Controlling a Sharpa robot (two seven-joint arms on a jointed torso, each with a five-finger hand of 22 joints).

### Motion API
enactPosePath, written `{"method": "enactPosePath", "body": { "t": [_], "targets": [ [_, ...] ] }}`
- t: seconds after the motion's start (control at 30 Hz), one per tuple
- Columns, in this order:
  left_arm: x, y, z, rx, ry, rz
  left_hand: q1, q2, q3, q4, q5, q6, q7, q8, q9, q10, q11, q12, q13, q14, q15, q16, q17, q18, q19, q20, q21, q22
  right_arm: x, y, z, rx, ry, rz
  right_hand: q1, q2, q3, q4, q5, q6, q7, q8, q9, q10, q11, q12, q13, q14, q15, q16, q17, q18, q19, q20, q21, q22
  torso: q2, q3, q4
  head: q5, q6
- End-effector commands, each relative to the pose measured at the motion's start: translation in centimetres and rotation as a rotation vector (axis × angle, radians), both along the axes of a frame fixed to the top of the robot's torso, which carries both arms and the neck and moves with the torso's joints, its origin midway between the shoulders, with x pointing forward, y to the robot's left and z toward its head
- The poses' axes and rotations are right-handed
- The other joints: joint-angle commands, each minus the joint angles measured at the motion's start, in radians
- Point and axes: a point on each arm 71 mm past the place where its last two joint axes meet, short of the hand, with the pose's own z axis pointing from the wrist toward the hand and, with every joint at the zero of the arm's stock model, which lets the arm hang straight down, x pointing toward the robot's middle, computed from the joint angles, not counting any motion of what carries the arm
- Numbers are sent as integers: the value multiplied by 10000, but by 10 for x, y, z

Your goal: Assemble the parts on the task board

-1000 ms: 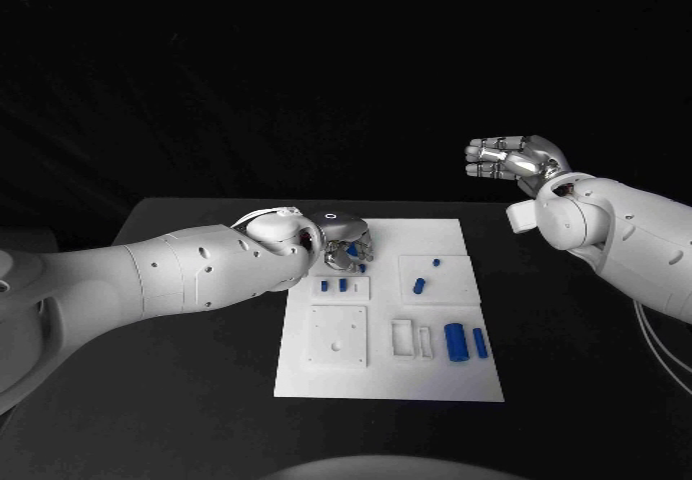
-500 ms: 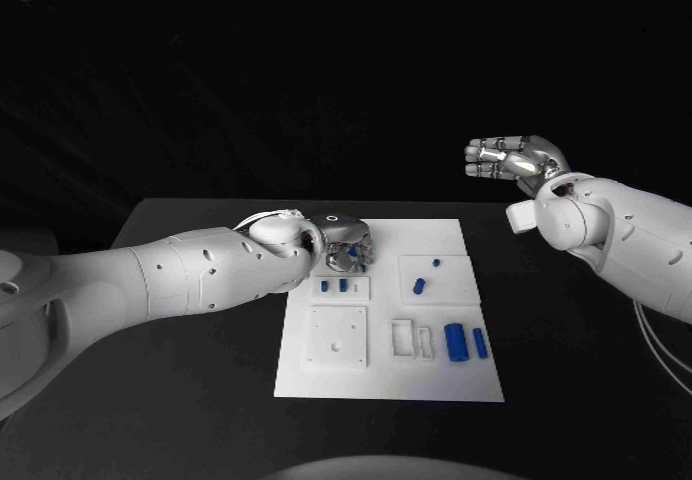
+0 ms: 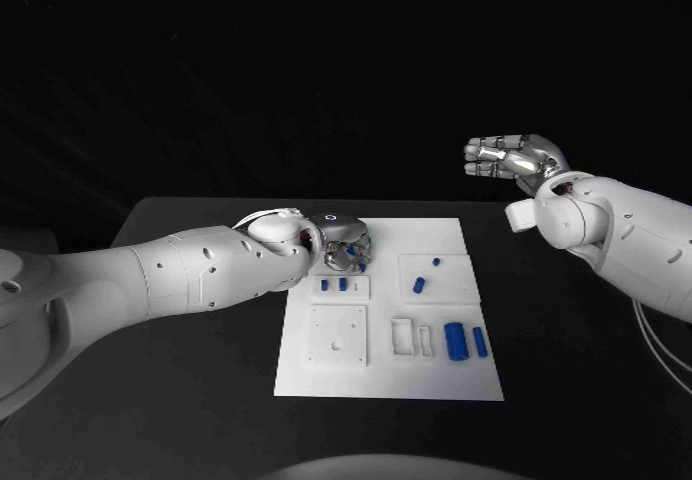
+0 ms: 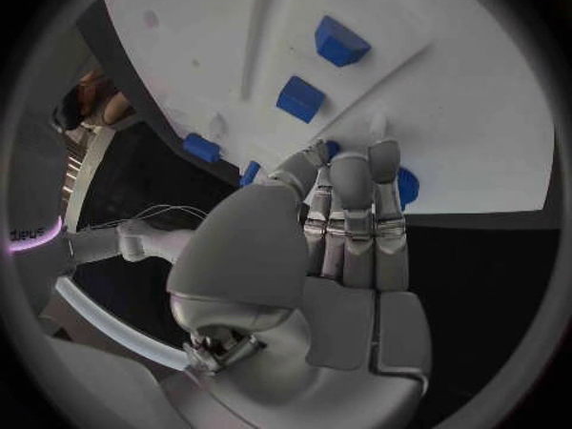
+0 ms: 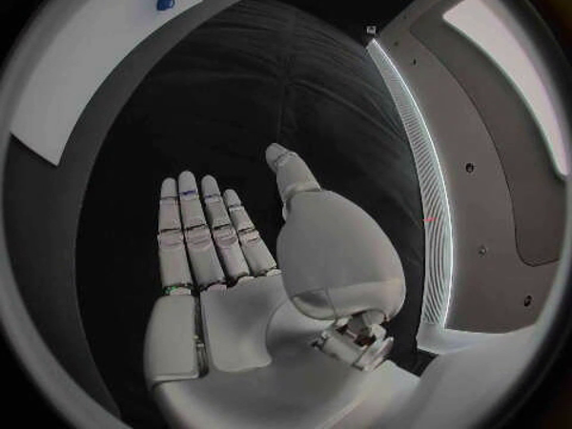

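Observation:
The white task board (image 3: 433, 385) lies in the middle of the black table. My left hand (image 3: 343, 243) hovers low over its far left corner. In the left wrist view the fingers (image 4: 352, 210) lie curled and close together, the thumb meets them, and a small blue part (image 4: 330, 149) shows pinched at their tips. My right hand (image 3: 512, 158) is raised high, beyond the board's far right corner. Its fingers (image 5: 203, 229) are straight and the palm holds nothing.
Two small blue parts (image 3: 335, 285) lie just in front of my left hand, and two more (image 3: 418, 284) sit on the right panel. A large blue cylinder (image 3: 456, 341) and a slimmer one (image 3: 479, 343) lie by the white slots (image 3: 411, 338). A square white plate (image 3: 339, 340) sits front left.

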Motion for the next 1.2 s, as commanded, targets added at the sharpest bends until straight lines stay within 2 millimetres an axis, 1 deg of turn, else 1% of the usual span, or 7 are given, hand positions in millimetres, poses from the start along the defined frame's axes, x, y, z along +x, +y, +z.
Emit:
{"method": "enactPosePath", "body": {
  "t": [0.03, 0.2, 0.53, 0.7, 0.8, 0.83, 1.2],
  "targets": [
    [-1, -2, -2, 71, 155, -78, -80, -20, 57, 18, -49, -48, -11, -29, -13, -59, -4, -45, -4, 0, -20, 24, 9, 49, -56, -8, 31, 201, 0, 3, 1, 22, -73, 213, 12, 90, -63, -15, 44, -75, -4, -47, -10, -62, 10, -46, -13, -49, 12, -8, 12, -50, -33, 5, -20, -3, 1, -1, 1, -6, -10],
    [0, -2, -3, 89, 182, -64, -102, -49, 31, 43, -76, -83, -15, -28, -14, -154, 16, -45, -4, -3, -14, 20, 7, 45, -59, -8, 28, 195, 0, 3, 1, 25, -75, 221, 18, 96, -63, -22, 40, -77, -4, -47, -11, -46, 10, -45, -13, -50, 13, -7, 13, -48, -19, 4, -20, -1, 2, 5, 7, -8, -17],
    [-1, -2, -7, 105, 305, -46, -100, -20, 14, 95, -94, -109, -17, -21, -13, -133, 12, -41, -2, 8, -15, 29, 11, 44, -43, -9, 26, 193, 0, 3, 1, 29, -73, 231, 20, 97, -63, -27, 38, -71, -4, -47, -10, -36, 10, -45, -12, -49, 13, -7, 12, -49, -13, 6, -20, -1, 5, 3, -12, -11, -28],
    [0, -1, -8, 172, 369, 9, -62, 70, -7, 143, -119, 72, -2, -19, -7, 88, -21, -41, -1, 10, -16, 46, 19, 34, -39, -16, 31, 197, 0, 4, 1, 33, -76, 245, 20, 97, -63, -27, 38, -71, -4, -47, -10, -36, 10, -45, -12, -49, 13, -7, 12, -49, -13, 6, -20, -1, 6, 6, -4, -21, -31],
    [0, -1, -9, 180, 379, 15, 3, 210, -17, 154, -130, 302, 34, -7, 5, 449, -64, -35, 8, 4, 16, 49, 21, 44, -33, -4, 47, 204, 0, 4, 1, 34, -76, 249, 20, 97, -63, -27, 38, -71, -4, -47, -10, -36, 10, -45, -12, -49, 13, -7, 12, -49, -13, 6, -20, -1, 3, 8, -1, -19, -34],
    [1, -1, -9, 177, 377, 11, 76, 284, 32, 123, -351, 372, 54, -15, 3, 555, -77, -39, 9, 16, 38, 58, 24, 52, -26, 3, 61, 207, 0, 4, 1, 34, -77, 248, 20, 97, -63, -27, 38, -71, -4, -47, -10, -36, 10, -45, -12, -49, 13, -7, 12, -49, -13, 6, -20, -1, 2, 9, 1, -19, -36],
    [0, -1, -9, 33, 244, -76, 231, 535, 17, -135, -266, 907, 81, -7, 19, 1153, -161, -33, 21, 92, 47, 76, 18, 131, -6, 24, 249, 222, 0, 5, 1, 37, -80, 250, 15, 104, -63, -24, 38, -63, -7, -47, -10, -31, 8, -45, -12, -56, 12, -9, 12, -50, -27, 6, -22, -2, -1, 6, 2, -18, -44]
  ]
}}
